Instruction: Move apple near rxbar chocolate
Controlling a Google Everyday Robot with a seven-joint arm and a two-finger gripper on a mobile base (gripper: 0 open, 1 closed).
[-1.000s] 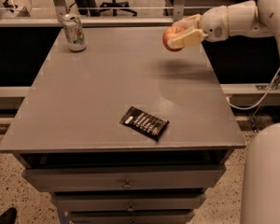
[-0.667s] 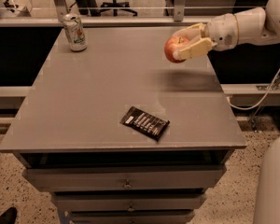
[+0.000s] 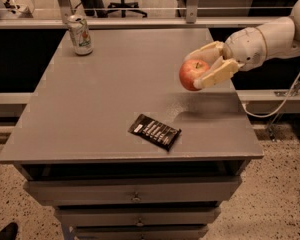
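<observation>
The red apple (image 3: 192, 74) with yellowish patches hangs in the air above the right side of the grey table (image 3: 90, 114). My gripper (image 3: 199, 67) is shut on the apple, one cream finger (image 3: 216, 74) on its near side and one on its far side. The arm reaches in from the right edge. The rxbar chocolate (image 3: 155, 131), a flat dark wrapper with white lettering, lies on the table near the front edge, below and to the left of the apple. The apple's shadow falls on the table just right of the bar.
A white-green drink can (image 3: 80, 35) stands upright at the table's back left corner. Drawers (image 3: 135, 194) sit under the tabletop. A white cable (image 3: 285, 101) hangs to the right of the table. An office chair stands behind the rail at the back.
My gripper has carried the apple down and toward the front of the table, closer to the rxbar chocolate. The bar and the can have not moved.
</observation>
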